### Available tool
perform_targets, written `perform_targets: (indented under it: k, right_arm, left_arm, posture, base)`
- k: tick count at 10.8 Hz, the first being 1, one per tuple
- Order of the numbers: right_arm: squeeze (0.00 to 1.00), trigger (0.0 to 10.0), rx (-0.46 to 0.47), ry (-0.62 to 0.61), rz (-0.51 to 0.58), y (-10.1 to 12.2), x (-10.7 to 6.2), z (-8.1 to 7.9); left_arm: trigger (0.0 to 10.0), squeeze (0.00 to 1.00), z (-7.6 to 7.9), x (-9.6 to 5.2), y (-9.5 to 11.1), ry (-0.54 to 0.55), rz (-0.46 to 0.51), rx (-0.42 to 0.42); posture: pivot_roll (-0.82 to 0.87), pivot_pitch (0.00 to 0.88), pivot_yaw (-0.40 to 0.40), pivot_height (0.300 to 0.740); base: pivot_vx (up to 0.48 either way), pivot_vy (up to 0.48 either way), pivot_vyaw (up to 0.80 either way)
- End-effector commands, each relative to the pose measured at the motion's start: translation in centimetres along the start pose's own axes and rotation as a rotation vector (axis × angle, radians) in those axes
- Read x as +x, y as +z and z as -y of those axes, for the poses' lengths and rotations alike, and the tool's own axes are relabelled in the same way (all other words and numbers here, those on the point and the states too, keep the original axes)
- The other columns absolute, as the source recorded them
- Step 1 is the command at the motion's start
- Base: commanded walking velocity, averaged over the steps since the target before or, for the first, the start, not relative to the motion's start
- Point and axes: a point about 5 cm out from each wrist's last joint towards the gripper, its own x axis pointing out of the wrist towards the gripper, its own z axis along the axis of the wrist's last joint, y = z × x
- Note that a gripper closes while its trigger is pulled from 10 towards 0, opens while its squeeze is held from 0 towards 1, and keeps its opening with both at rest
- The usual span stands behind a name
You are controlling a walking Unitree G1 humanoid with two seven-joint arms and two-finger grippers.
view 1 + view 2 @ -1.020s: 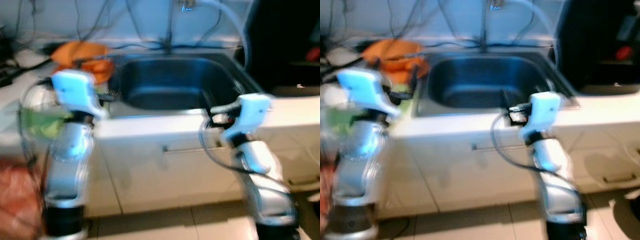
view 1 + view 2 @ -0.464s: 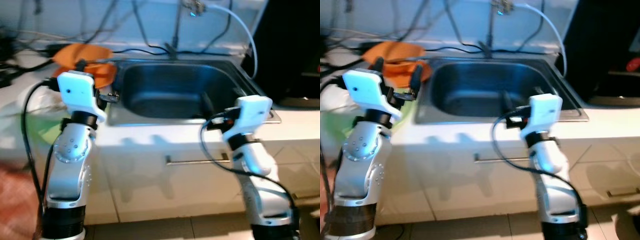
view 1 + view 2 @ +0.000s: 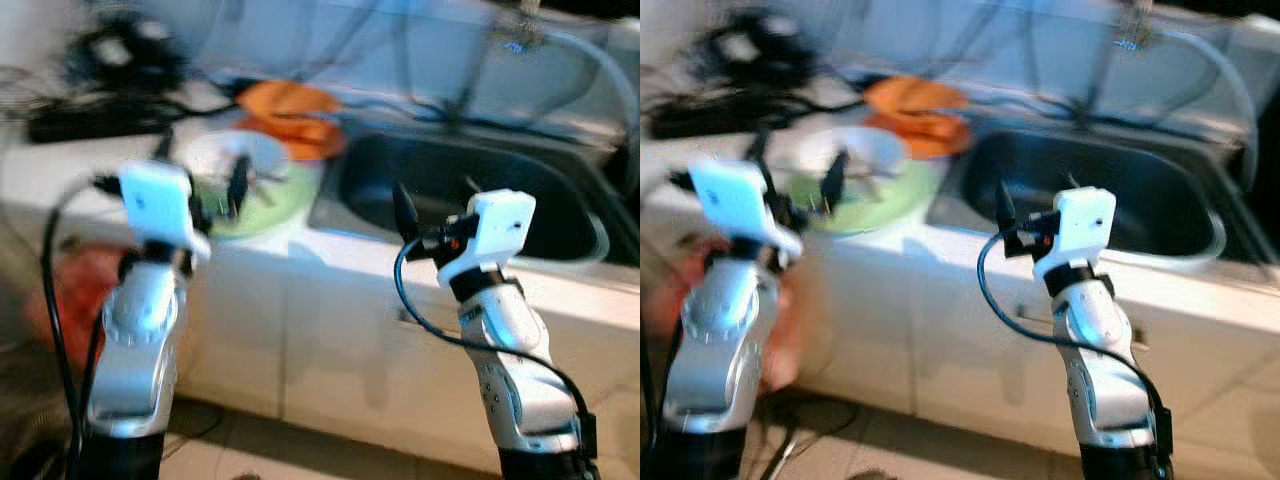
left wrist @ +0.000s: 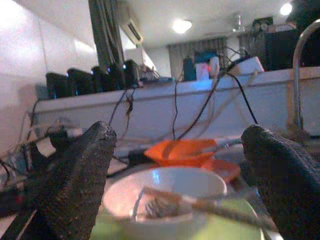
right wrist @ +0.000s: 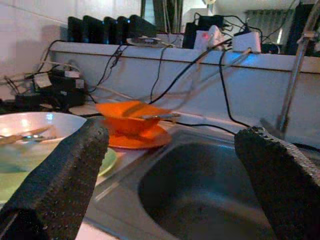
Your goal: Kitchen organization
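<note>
Leftmost, the left gripper (image 3: 200,175) hangs at the front edge of the worktop (image 3: 60,165) with its fingers (image 4: 75,185) spread wide and nothing between them, aimed at a white bowl (image 3: 232,160). That bowl sits on a green plate (image 3: 262,195) just left of the sink (image 3: 470,195) and holds what look like utensils (image 4: 200,204), too blurred to name. Behind it, toward the back edge, an orange bowl (image 3: 290,100) rests on an orange plate (image 3: 305,135). The white bowl is probably rigid, smooth and breakable; a pinch on its rim, clear of the utensils, seems the soundest hold, and the loose contents may shift if it tilts. To the right, the right gripper (image 3: 1002,215) hovers at the sink's front edge, equally wide apart and empty. Compared with half a second ago, the head camera has swung left: the sink now lies to the right, and the white bowl and green plate are in plain view.
</note>
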Motion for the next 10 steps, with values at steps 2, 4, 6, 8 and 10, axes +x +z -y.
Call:
perform_targets:
  k: [2,4,6,8,10]
  right_arm:
    - [0.00,10.0,-0.001,-0.008,0.011,0.3,0.2,0.3]
    - [0.00,10.0,0.008,0.014,0.006,0.3,0.2,0.0]
    - [0.00,10.0,0.012,0.013,0.003,0.2,0.1,0.0]
    - [0.00,10.0,0.006,0.011,-0.001,0.2,0.0,0.1]
    - [0.00,10.0,-0.004,-0.006,0.016,0.5,0.1,0.2]
  left_arm:
    - [10.0,0.00,0.7,-0.1,-0.6,-0.057,-0.024,-0.052]
    - [10.0,0.00,1.7,-0.4,-1.5,-0.132,-0.066,-0.119]
    - [10.0,0.00,1.7,-0.2,-1.9,-0.106,-0.095,-0.140]
    - [10.0,0.00,1.2,0.1,-1.8,-0.095,-0.093,-0.132]
    - [10.0,0.00,1.3,0.0,-1.6,-0.092,-0.079,-0.140]
  posture:
    - [0.05,0.000,-0.045,0.740]
    - [0.05,0.000,-0.046,0.740]
    - [0.04,0.000,-0.044,0.740]
    - [0.04,0.000,-0.045,0.740]
    - [0.04,0.002,-0.045,0.740]
  base:
    - [0.000,0.000,0.00]
    - [0.000,0.000,0.00]
    - [0.000,0.000,0.00]
    - [0.000,0.000,0.00]
    - [0.000,0.000,0.00]
